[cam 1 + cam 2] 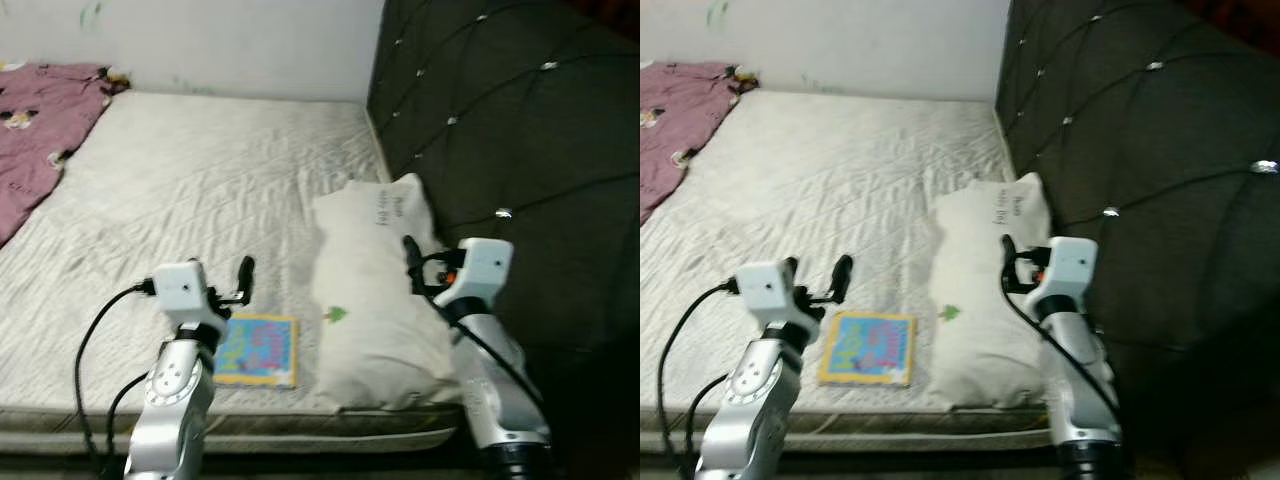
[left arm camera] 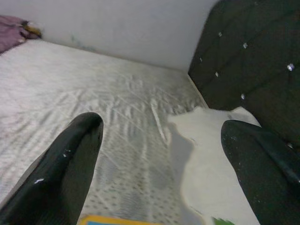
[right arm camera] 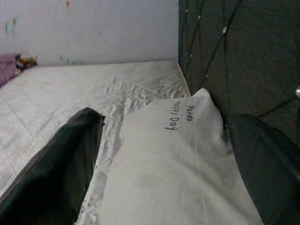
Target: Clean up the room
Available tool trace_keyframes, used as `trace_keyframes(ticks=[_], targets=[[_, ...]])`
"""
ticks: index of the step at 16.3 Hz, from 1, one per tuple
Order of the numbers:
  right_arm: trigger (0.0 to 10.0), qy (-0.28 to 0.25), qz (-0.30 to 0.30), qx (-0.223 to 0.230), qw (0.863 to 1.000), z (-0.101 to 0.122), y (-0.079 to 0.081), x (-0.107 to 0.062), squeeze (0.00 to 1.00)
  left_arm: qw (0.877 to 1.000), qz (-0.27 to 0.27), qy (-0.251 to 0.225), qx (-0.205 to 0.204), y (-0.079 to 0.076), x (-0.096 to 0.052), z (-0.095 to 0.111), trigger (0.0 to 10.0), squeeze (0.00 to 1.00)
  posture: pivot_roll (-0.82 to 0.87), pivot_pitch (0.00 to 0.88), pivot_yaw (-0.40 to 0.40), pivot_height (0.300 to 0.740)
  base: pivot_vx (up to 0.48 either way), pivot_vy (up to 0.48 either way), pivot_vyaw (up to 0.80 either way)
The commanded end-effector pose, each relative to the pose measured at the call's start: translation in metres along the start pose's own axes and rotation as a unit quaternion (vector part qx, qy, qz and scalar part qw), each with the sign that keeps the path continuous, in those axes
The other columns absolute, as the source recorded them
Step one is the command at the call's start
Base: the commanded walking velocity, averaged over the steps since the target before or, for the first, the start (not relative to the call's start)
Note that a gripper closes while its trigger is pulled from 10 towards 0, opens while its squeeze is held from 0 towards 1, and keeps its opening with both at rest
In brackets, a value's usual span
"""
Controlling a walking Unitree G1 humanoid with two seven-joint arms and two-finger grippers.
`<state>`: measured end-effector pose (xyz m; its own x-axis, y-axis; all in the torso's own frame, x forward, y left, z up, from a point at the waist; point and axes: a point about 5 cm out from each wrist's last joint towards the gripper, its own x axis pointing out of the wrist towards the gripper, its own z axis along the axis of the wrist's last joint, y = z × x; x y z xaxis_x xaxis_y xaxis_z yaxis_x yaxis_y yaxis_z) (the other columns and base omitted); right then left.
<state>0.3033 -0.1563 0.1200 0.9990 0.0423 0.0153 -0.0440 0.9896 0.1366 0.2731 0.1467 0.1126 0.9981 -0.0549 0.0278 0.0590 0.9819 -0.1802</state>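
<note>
Black fingers of the right end effector (image 3: 164, 159) were spread wide and empty, above the white pillow (image 1: 375, 300) that lay on the bed (image 1: 200, 190) against the dark headboard (image 1: 510, 130). Left end effector (image 2: 161, 159) hung equally open above a colourful book (image 1: 257, 348) just beside the pillow.

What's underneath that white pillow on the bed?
The white pillow lies flat on the quilted mattress, against the dark headboard, beside a colourful book. Anything beneath it is covered.
</note>
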Motion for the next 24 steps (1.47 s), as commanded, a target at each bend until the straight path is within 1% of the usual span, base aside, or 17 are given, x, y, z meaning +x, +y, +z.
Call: trace_keyframes(ticks=[1,9,17,20,24], targets=[[10.0,-0.005,0.018,0.008,1.0,0.0038,0.0112,0.002,0.0,1.0,0.009,-0.002,0.01,0.0079,-0.0018,0.0025,10.0,0.0,-0.02,0.007,-0.035,0.74,0.0,0.48,0.0],[10.0,-0.006,0.025,0.001,1.0,0.0048,0.013,0.0047,0.0,1.0,0.011,-0.007,0.005,0.0066,0.0023,0.0037,10.0,0.0,-0.03,0.002,-0.038,0.74,0.0,0.48,0.0],[10.0,-0.003,0.031,-0.003,1.0,0.0036,0.014,0.0059,0.0,1.0,0.017,-0.007,0.002,0.007,0.0027,0.0036,10.0,0.0,-0.02,0.003,-0.039,0.74,0.0,0.48,0.0],[10.0,-0.002,0.044,-0.019,0.999,0.003,0.0168,0.006,0.0,1.0,0.017,-0.007,0.002,0.0067,0.0027,0.0032,10.0,0.0,-0.02,0.001,-0.041,0.74,0.0,0.48,0.0],[10.0,-0.002,0.046,-0.02,0.999,0.0029,0.0184,0.007,0.0,1.0,0.017,-0.007,0.001,0.0066,0.0035,0.0033,10.0,0.0,-0.02,0.0,-0.045,0.74,0.0,0.48,0.72]])
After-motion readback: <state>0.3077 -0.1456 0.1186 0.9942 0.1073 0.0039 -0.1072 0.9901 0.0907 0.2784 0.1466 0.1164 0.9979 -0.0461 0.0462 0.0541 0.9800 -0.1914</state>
